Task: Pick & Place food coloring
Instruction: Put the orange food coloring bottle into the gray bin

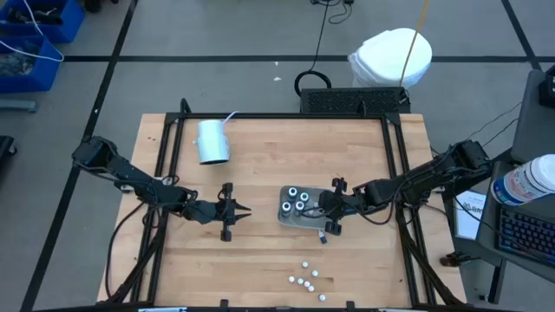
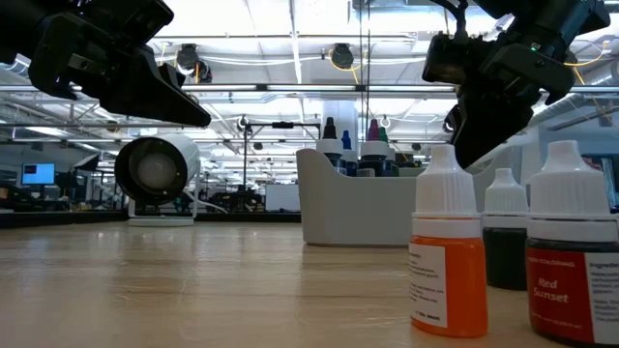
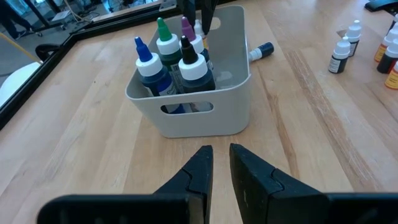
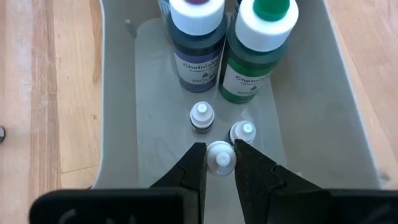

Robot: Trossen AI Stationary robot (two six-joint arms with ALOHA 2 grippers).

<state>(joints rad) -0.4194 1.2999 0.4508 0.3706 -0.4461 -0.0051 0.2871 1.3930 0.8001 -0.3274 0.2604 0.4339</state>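
The food coloring is split: several large dark bottles [image 4: 196,43] with coloured caps and three small white-capped bottles stand in the grey tray [image 1: 286,217], one bottle [image 1: 323,236] lies on the wood beside it, and several small ones [image 1: 308,277] stand near the near edge. My right gripper [image 4: 219,163] reaches down into the tray's right part and is part open around a small bottle [image 4: 221,158]. My left gripper [image 3: 221,155] hovers left of the tray, pointing at it, its fingers drawn together to a narrow slit, holding nothing. My right gripper straddles a small bottle's white cap [image 4: 221,154], one finger on each side. The fingers [image 4: 194,163] come from above, pointing down into the tray. The bottle stays upright; whether its base rests on the tray floor is hidden by the cap.
A pale blue cup [image 1: 212,141] lies on its side toward the far left of the table. Close to the low camera stand an orange bottle [image 2: 447,251], a dark one [image 2: 503,232] and a red one [image 2: 571,256]. Black rails [image 1: 165,156] frame the table.
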